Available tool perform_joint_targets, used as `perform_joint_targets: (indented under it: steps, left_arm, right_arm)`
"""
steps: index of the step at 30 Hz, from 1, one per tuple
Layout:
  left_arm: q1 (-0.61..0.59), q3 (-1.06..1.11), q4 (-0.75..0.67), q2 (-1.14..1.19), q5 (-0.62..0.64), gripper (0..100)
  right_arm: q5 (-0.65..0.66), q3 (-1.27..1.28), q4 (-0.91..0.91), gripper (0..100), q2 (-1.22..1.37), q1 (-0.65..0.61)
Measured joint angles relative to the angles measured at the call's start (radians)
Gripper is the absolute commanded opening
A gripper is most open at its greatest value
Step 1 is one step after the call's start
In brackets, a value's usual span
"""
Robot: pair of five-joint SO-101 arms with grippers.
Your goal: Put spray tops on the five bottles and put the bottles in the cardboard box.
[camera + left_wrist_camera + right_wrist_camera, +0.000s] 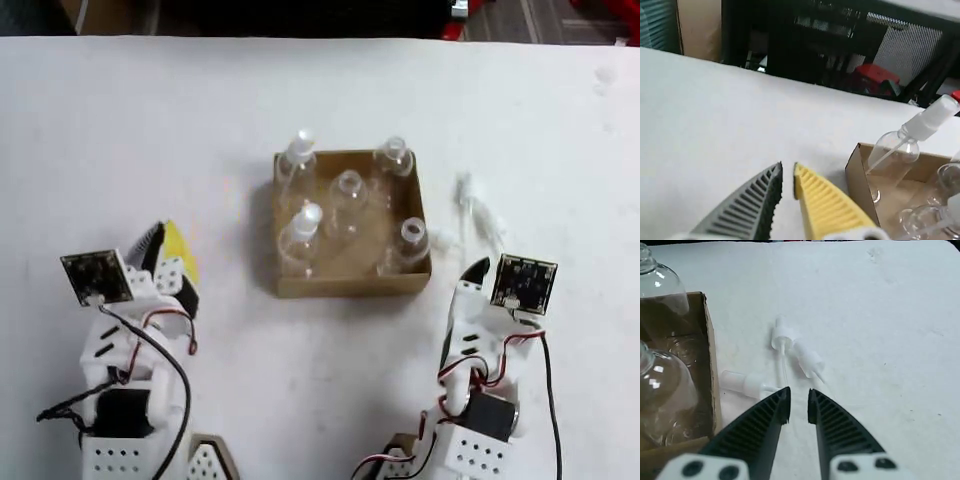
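Observation:
The cardboard box [345, 284] stands mid-table with five clear bottles in it. Two on its left side, the far one [297, 163] and the near one [301, 236], wear white spray tops. The centre bottle [348, 192], the far-right bottle [393, 160] and the near-right bottle [411, 240] have bare necks. Three loose spray tops [781, 335] [807, 360] [742, 381] lie on the table just right of the box. My right gripper [799, 392] hovers just short of them, nearly shut and holding nothing. My left gripper [788, 167] sits left of the box, also nearly shut and holding nothing.
White table [150, 130] all around, with its far edge against a dark background. The box wall [710, 340] stands close to the loose tops. Both arm bases [120, 430] [480, 430] sit at the near edge.

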Motion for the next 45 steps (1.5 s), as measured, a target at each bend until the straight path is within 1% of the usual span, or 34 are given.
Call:
perform_joint_targets:
  steps: [15, 20, 23, 25, 29, 32, 34, 45]
  left_arm:
    - [0.002, 0.098, 0.002, 0.002, -0.006, 2]
    - [0.002, 0.098, 0.068, 0.000, -0.009, 2]
    - [0.002, 0.098, 0.074, 0.000, -0.087, 2]
    - [0.002, 0.098, 0.101, 0.000, -0.175, 2]
    - [0.002, 0.098, 0.233, 0.000, -0.381, 2]
    - [0.002, 0.098, 0.305, 0.000, -0.479, 2]
    - [0.002, 0.098, 0.313, 0.000, -0.497, 2]
    - [0.005, 0.098, 0.315, 0.000, -0.502, 2]
  right_arm:
    - [0.000, 0.000, 0.000, 5.3, 0.000, 0.000]
    - [0.000, 0.000, 0.000, 5.3, 0.000, 0.000]
    - [0.000, 0.000, 0.000, 5.3, 0.000, 0.000]
    - [0.000, 0.000, 0.000, 5.3, 0.000, 0.000]
    - [0.000, 0.000, 0.000, 5.3, 0.000, 0.000]
    - [0.000, 0.000, 0.000, 5.3, 0.000, 0.000]
    - [0.000, 0.000, 0.000, 5.3, 0.000, 0.000]
    - [0.000, 0.000, 0.000, 5.3, 0.000, 0.000]
